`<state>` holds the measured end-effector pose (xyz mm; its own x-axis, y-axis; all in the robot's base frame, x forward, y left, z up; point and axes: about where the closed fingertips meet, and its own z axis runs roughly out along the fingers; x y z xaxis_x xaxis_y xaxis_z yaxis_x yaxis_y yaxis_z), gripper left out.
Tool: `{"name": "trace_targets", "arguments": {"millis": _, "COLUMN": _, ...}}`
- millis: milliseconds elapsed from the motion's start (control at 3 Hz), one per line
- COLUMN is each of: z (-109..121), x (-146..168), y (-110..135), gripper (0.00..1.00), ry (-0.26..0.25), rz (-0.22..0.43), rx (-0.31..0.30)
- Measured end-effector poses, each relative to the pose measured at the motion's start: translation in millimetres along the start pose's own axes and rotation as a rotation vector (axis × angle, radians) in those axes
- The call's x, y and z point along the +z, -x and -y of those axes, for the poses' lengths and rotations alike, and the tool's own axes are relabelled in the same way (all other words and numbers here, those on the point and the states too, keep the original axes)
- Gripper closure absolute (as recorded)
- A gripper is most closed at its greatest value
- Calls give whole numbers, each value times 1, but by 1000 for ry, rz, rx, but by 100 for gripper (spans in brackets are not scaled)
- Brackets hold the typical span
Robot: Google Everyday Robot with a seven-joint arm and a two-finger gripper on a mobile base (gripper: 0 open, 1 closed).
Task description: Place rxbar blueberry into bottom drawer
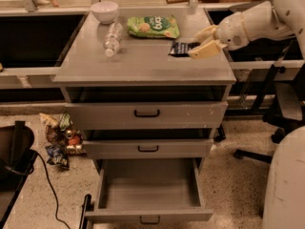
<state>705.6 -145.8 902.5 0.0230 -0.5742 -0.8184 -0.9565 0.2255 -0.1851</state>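
Blueberry snack bar (pixel 182 48), flat on bench (pixel 143 63) near right edge, hand (pixel 204 42) closed on its right end, green bag (pixel 153 26) behind, bottom drawer (pixel 148 191) pulled open below.

So the white arm (pixel 257 25) comes in from the right, forearm sloping down toward the left. Its gripper (pixel 196 44) sits low over the right end of the cabinet top (pixel 143 66), two tan fingers (pixel 206 51) closed on the snack bar.
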Motion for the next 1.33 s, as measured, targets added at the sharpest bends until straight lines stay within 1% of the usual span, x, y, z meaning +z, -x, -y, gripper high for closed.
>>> {"name": "trace_targets", "arguments": {"millis": 333, "z": -53, "x": -6, "y": 14, "gripper": 100, "ry": 89, "rz": -46, "rx": -79}}
{"name": "trace_targets", "arguments": {"millis": 667, "z": -97, "x": -12, "y": 14, "gripper": 100, "ry": 107, "rz": -78, "rx": -82}}
{"name": "trace_targets", "arguments": {"millis": 1000, "z": -137, "x": 4, "y": -20, "gripper": 100, "ry": 145, "rz": -95, "rx": 12}}
{"name": "trace_targets", "arguments": {"millis": 1333, "z": -151, "x": 16, "y": -33, "gripper": 100, "ry": 186, "rz": -109, "rx": 33}}
